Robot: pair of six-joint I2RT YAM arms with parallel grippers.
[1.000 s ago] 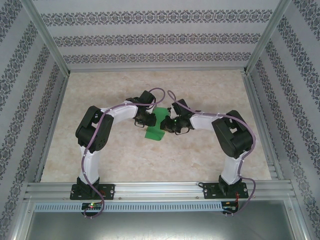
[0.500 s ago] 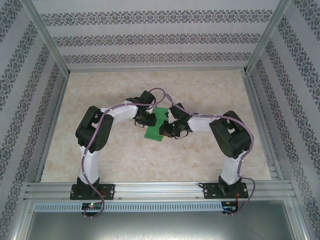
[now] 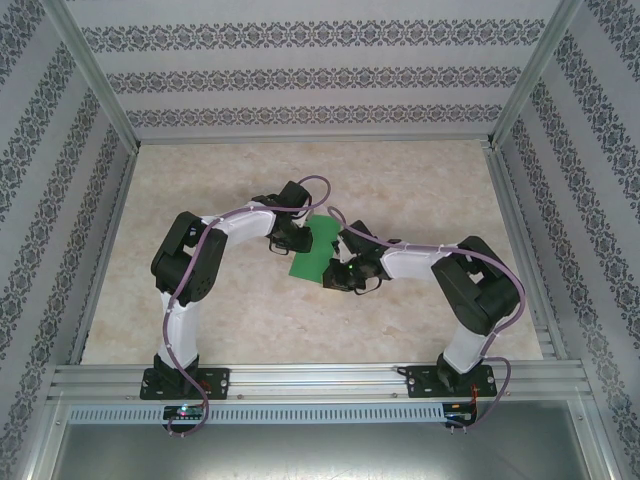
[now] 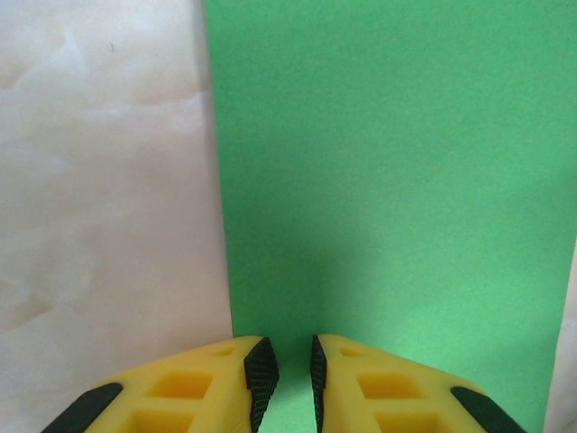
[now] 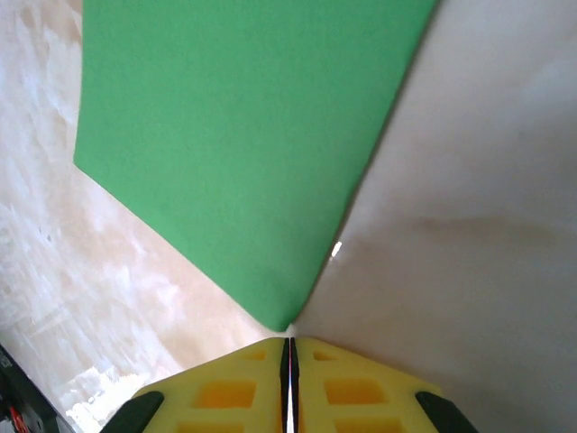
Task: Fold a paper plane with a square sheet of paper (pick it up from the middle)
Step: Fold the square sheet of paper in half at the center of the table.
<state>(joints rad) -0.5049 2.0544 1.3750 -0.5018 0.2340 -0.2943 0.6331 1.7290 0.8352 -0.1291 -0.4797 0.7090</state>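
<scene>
Folding is at an early stage: the green sheet of paper [image 3: 318,248] lies mid-scene as a narrow strip, with no dart shape yet. The left gripper [image 4: 287,350] jaws stand slightly apart at its left edge. The right gripper [image 5: 288,343] jaws are pressed together at its near corner.

Bright, even light, faint shadows, wrist views slightly soft.

The tabletop [image 3: 430,190] is a pale beige, marbled surface across the middle of the top view, edged by metal rails [image 3: 110,250] at its sides and front. A piece of bright green paper [image 3: 316,250] lies flat on it near the centre, a narrow shape slanting from upper right to lower left.
</scene>
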